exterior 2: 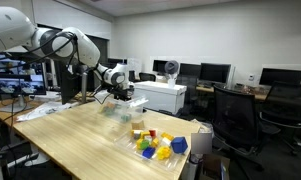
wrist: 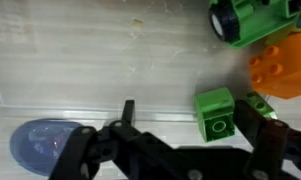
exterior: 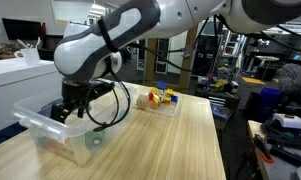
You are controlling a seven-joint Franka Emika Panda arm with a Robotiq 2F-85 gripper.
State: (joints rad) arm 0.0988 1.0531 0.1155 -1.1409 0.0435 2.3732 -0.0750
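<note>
The white robot arm (exterior: 110,35) bends over from the top of the frame with its wrist pointing straight down, and the black gripper (exterior: 75,110) sits inside the clear plastic bin (exterior: 35,128) at lower left on the light wooden table (exterior: 180,140). In the wrist view its jaws stand apart, and the small green studded block (wrist: 215,112) lies on the bin floor between them at lower right, close beside one finger. An orange block (wrist: 285,70) and a green wheeled toy (wrist: 255,20) lie at upper right.

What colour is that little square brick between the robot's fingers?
Green; the brick shows best in the wrist view.
</note>
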